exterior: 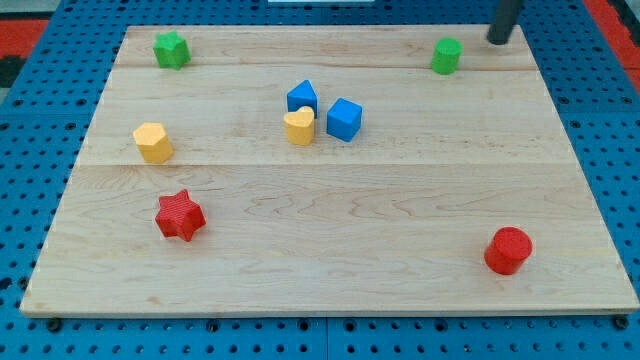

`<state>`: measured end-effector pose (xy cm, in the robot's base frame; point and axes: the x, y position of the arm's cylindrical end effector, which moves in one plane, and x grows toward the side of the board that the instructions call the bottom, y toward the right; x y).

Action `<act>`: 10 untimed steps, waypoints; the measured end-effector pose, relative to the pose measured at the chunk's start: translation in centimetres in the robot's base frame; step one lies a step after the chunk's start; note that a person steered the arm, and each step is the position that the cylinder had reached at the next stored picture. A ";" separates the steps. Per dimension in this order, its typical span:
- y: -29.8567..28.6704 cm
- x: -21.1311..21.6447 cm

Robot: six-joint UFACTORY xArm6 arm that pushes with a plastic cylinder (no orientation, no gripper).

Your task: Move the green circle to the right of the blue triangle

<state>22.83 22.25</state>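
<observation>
Eight blocks sit on the board [330, 250] in the camera view, the only one there is. No jaws on this rig, so nothing to report open or closed, just a dark rod. My tip [497, 41] is at the view's top right, right at the board's top edge, near the green circle [446, 56] and up-right of it, not touching.

That green circle sits near the top edge, well apart from the blue triangle [302, 97], which is mid-board, just beside the blue cube [344, 119] and touching or nearly touching the yellow heart [299, 127].

Looks to me like the approach step: no contact yet. Next move probably means pushing the circle toward the view's lower left, but the cube already hogs the spot right of the triangle, so it'll need a careful stop.

Others: green star [171, 49], yellow hexagon [153, 142], red star [180, 215], red circle [508, 250].

Rod is cut off by the top edge, so the arm isn't visible. Hard to say whether the tip is on the wood or just past it.
</observation>
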 end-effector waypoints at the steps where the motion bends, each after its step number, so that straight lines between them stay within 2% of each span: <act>1: -9.0 3.7; 2: -16.5 6.1; 3: -12.7 8.6; 4: -14.8 9.1; 5: -13.6 7.4; 6: -17.8 8.3; 7: -20.4 11.0; 8: -17.9 9.2; 9: -10.8 8.8; 10: -10.2 9.0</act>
<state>31.79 12.01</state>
